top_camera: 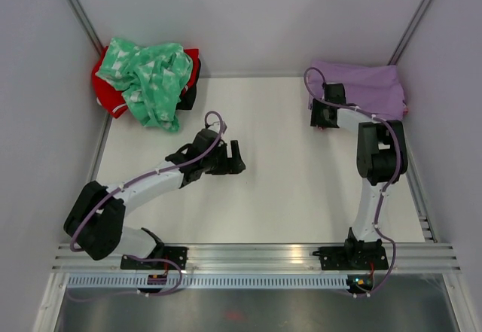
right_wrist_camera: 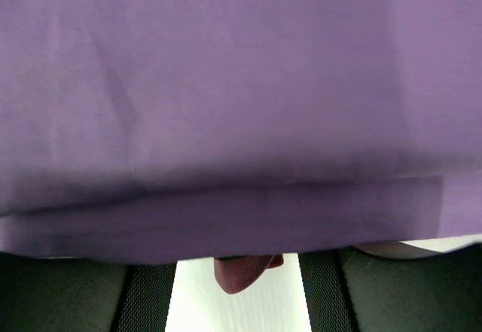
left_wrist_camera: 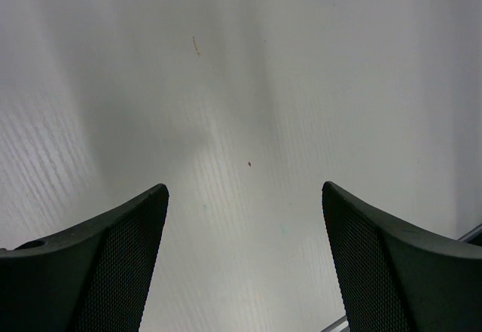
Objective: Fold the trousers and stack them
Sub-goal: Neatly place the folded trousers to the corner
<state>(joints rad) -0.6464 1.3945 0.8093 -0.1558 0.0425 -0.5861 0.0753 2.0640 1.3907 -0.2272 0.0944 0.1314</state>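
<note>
The lilac-purple trousers [top_camera: 361,87] lie folded in a flat pile at the back right of the table. My right gripper [top_camera: 324,115] is at their near left edge. In the right wrist view the purple cloth [right_wrist_camera: 241,106] fills most of the frame and covers the fingertips. The right gripper [right_wrist_camera: 237,264] has its fingers [right_wrist_camera: 147,294] apart, with white table between them and a small dark red cloth tip [right_wrist_camera: 241,272] hanging from under the purple fold. My left gripper [top_camera: 235,156] is open and empty over bare table at mid left, and the left wrist view [left_wrist_camera: 245,196] shows only the tabletop between its fingers.
A crumpled heap at the back left holds mint-green patterned cloth [top_camera: 151,76] over red cloth [top_camera: 105,95], with a dark piece [top_camera: 190,89] at its right. A pink edge [top_camera: 407,108] shows under the purple pile. Grey walls close the back and sides; a metal rail [top_camera: 256,257] runs along the near edge.
</note>
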